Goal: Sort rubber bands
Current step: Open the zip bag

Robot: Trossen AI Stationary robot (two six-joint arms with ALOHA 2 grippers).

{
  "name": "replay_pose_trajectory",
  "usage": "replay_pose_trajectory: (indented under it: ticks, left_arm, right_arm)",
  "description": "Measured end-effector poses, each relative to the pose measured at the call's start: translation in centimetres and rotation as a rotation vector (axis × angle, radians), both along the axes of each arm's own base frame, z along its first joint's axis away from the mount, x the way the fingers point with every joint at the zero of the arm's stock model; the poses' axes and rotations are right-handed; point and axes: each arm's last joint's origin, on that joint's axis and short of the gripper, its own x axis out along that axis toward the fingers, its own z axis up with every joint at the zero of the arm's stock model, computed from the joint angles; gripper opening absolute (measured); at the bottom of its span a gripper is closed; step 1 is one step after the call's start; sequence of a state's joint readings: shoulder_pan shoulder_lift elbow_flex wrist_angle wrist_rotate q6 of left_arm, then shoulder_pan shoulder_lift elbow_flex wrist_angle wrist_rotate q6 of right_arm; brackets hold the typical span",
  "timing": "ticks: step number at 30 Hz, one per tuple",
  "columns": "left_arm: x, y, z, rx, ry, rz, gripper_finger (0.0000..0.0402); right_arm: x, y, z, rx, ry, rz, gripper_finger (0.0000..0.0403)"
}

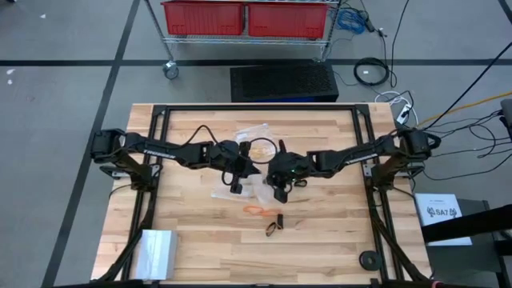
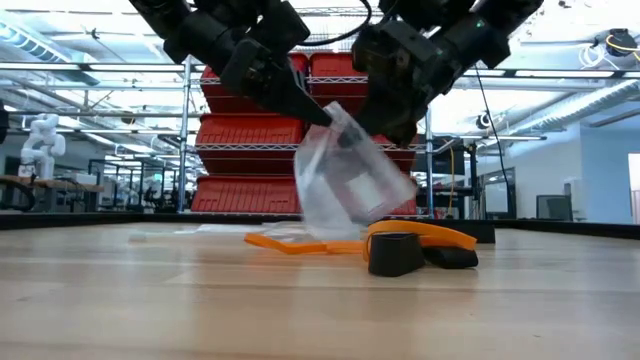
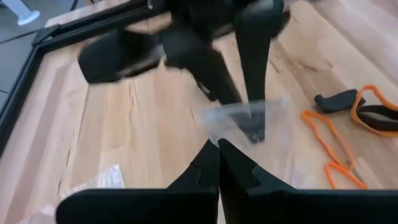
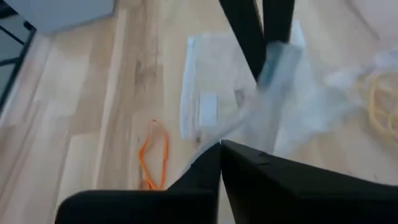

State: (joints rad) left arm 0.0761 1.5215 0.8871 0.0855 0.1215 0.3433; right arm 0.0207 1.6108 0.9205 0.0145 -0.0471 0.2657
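A clear plastic bag (image 2: 345,185) hangs between my two grippers over the middle of the table, and looks empty. My left gripper (image 1: 240,172) (image 3: 219,148) and my right gripper (image 1: 280,182) (image 4: 221,146) are both shut on it, tips almost together. Loose rubber bands lie on the wood nearer the near edge: orange ones (image 1: 258,210) (image 3: 329,149) (image 4: 152,155) and black ones (image 1: 274,225) (image 2: 395,255) (image 3: 339,99). Yellowish bands (image 1: 262,147) (image 4: 379,93) lie toward the far edge, by another clear bag. My left gripper pinches the clear bag's upper edge (image 3: 216,132) between its two shut fingers, slanting down from the table's left. The bag hangs below the fingers; whether its lower end touches the table cannot be told. My right gripper pinches the same bag by a bunched upper edge (image 4: 233,132) between its shut fingers, slanting down from the table's right. The plastic runs slack from it toward the left gripper's fingers (image 4: 261,37).
A second clear bag (image 4: 208,93) lies flat on the table under the arms. Another bag (image 1: 254,132) lies toward the far edge, and a white box sits at the near left corner. A black frame (image 1: 160,112) borders the table.
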Motion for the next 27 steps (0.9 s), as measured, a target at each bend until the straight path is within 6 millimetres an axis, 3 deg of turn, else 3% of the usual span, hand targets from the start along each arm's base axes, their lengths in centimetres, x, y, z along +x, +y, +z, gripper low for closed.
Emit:
replay_pose_trajectory:
  ticks: [10,15,21,27]
  left_arm:
    - [0.1,0.1,0.2,-0.025,-0.02,0.038,0.0]
    - [0.3,0.1,0.5,-0.034,-0.058,0.049,0.0]
    - [0.5,0.2,0.8,-0.044,-0.091,0.064,0.0]
    - [0.7,0.4,1.5,-0.009,-0.096,0.129,0.0]
  right_arm:
    - [-2.3,0.2,-3.3,0.071,-0.286,-0.151,0.0]
    - [-1.9,0.1,-4.4,0.079,-0.322,-0.249,0.0006]
    - [0.5,0.3,-5.0,0.111,-0.312,-0.191,0.0086]
    - [1.5,0.1,-3.6,0.111,-0.364,-0.165,0.0177]
